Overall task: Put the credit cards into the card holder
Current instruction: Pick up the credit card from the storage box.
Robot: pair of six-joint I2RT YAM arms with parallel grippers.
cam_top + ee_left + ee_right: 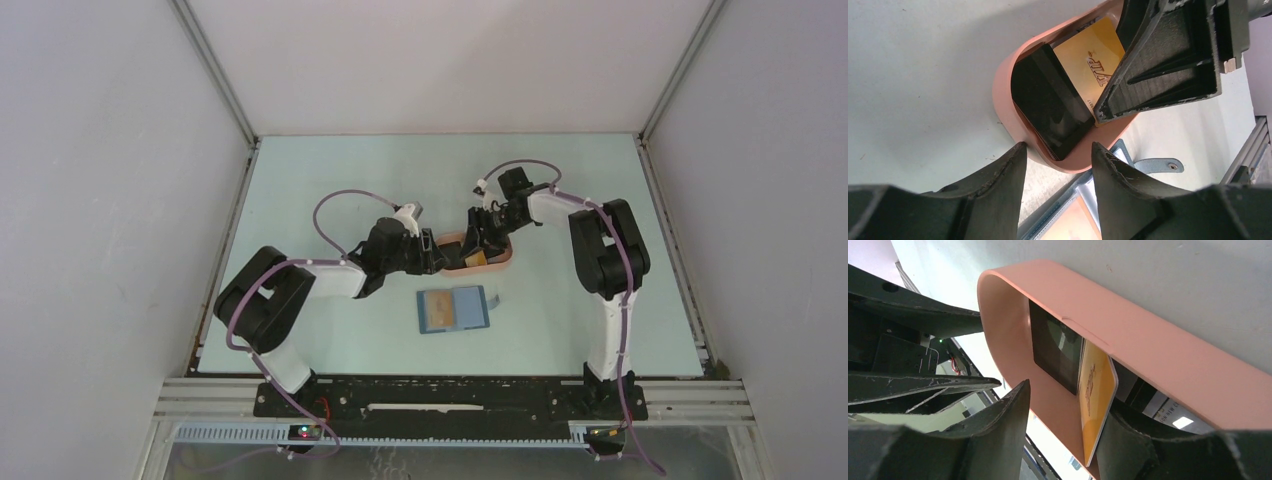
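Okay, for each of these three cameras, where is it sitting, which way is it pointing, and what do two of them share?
Top external: above and behind the bases, looking down at the table; both arms show, left gripper and right gripper at the pink tray, card holder nearer.
Left wrist: on the left arm, facing the tray's end; its own fingers show below.
Right wrist: low beside the tray, facing into it; its own fingers show below.
Shared: both wrists see the black card and yellow card.
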